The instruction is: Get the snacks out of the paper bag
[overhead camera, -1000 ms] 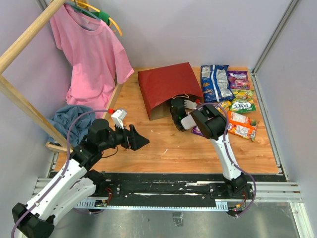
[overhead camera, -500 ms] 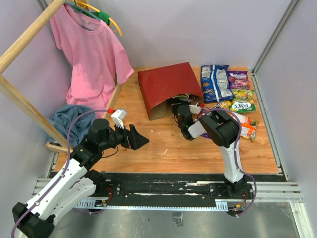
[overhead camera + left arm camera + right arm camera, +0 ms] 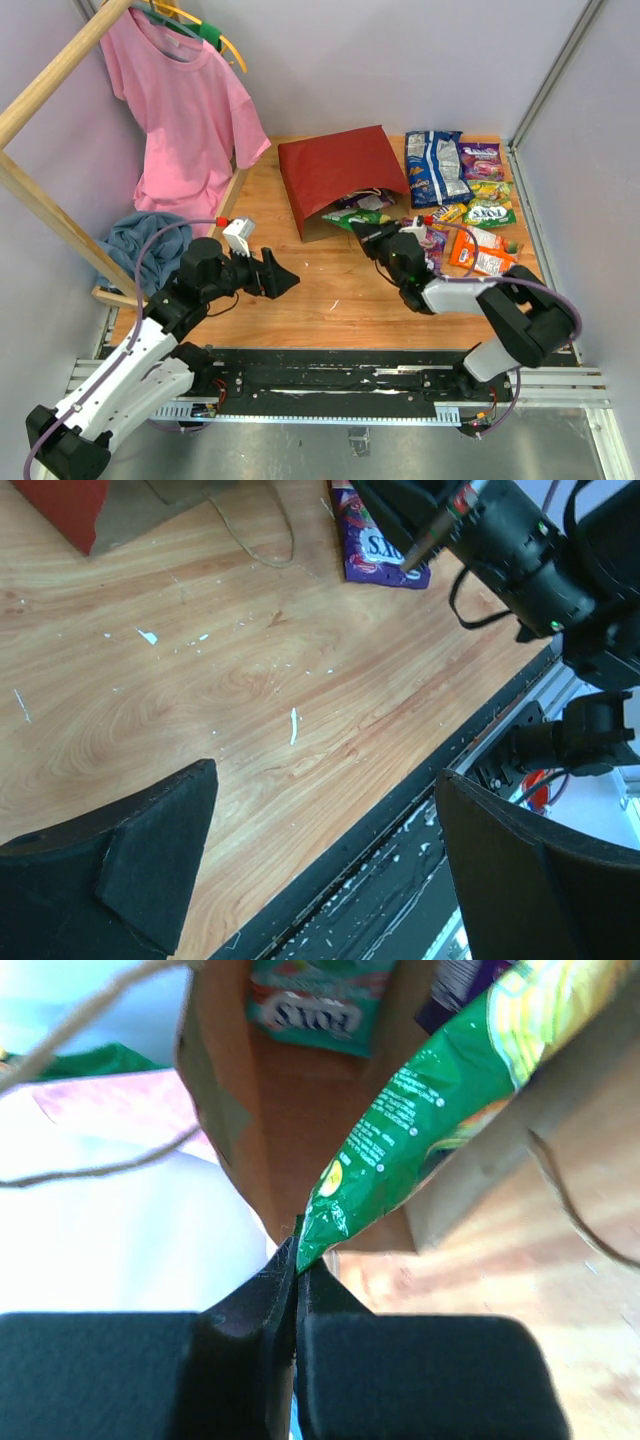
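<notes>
- The right end effector is clenched on the bottom corner of a green packet. In the right wrist view its fingers are pressed together on that corner.
- A second ago this arm reached low with its tip at the mouth of the paper bag. It has since risen higher over the counter, elbow swung out to the right, and drawn back from the opening.
- The green packet has come with it: earlier hidden, it now sticks partly out of the mouth, its upper end still inside the brown lining.
- The paper bag lies on its side where it lay before, mouth toward the arms. A teal packet sits deeper inside.
- The snacks already out lie in the same cluster right of the bag: blue-white bag, orange packet, and a purple packet just under the right arm.
- The left end effector is released, jaws wide, hovering over bare counter left of the bag, barely shifted.
</notes>
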